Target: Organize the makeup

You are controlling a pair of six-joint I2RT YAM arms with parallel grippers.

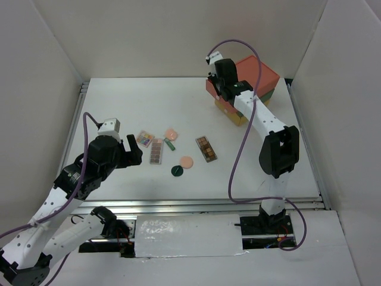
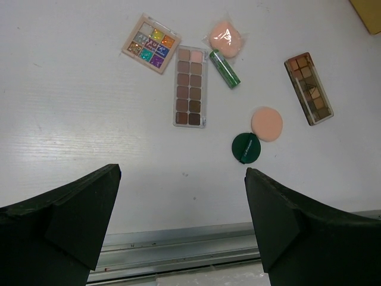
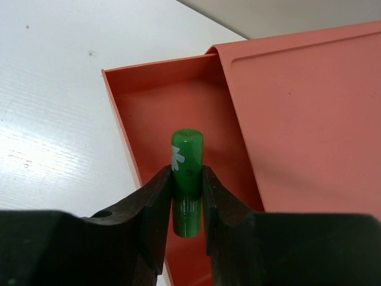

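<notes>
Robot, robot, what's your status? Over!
Left jaws open, empty. Right jaws shut on green tube, over open orange drawer. Nothing in the way.

Stacked drawer box [image 1: 269,74] sits on white table [image 1: 131,101]

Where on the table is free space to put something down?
Bare table lies between the drawer box and the lone palette, and behind the square palette toward the far wall. It is crowded around the green tube, compacts and dark disc.
</notes>
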